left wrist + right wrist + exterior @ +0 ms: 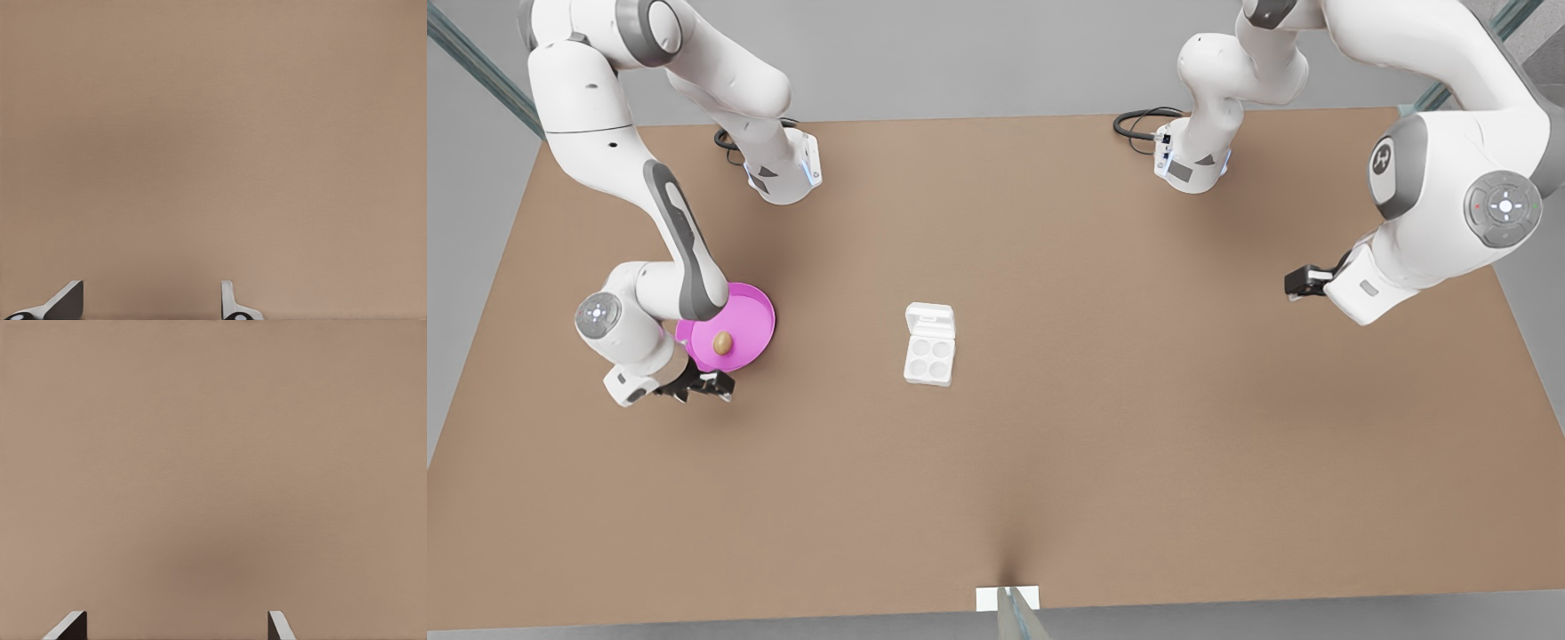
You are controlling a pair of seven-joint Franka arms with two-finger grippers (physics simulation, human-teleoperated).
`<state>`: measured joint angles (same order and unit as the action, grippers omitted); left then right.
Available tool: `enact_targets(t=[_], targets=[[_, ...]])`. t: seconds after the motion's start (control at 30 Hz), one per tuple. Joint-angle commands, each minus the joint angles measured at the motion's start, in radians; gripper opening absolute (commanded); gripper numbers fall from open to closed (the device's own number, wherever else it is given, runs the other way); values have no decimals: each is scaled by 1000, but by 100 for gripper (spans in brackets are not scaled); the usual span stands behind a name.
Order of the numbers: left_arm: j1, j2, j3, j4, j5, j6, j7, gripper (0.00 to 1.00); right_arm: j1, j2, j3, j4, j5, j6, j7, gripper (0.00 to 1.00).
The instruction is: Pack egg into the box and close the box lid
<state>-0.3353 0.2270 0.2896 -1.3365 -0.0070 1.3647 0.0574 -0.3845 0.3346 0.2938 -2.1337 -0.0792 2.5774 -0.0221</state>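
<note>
Egg (723, 342) on pink plate (754, 307) nr tabletop (1138, 444) edge at front view's left, just beside one arm's gripper (710, 388), not touching. Egg carton (929, 356) mid-tabletop, lid (929, 318) flipped open, cups empty. Other arm's gripper (1291, 284) waits nr opposite edge. Left gripper (152, 287) & right gripper (177, 615): fingers spread over bare tabletop.

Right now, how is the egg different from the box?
The egg is tan-brown and oval; the box is white and rectangular. The egg is much smaller. The egg lies on the pink plate; the box sits on the bare table, lid open. Neither is held.
</note>
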Motion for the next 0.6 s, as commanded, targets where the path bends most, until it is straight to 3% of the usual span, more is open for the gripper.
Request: enact_targets(t=[0.0, 0.1, 0.47, 0.57], targets=[[-1, 0, 2, 0, 1, 4, 9, 100, -19, -2, 2, -9, 3, 98, -122, 100], [-1, 2, 0, -1, 2, 2, 9, 100, -30, -5, 4, -38, 1, 96, -128, 100], [1, 8, 2, -1, 2, 4, 9, 100, -30, -270, 44, -410, 3, 150, -59, 100], [1, 8, 2, -1, 2, 4, 9, 100, -34, -267, 53, -419, 3, 173, -42, 100]])
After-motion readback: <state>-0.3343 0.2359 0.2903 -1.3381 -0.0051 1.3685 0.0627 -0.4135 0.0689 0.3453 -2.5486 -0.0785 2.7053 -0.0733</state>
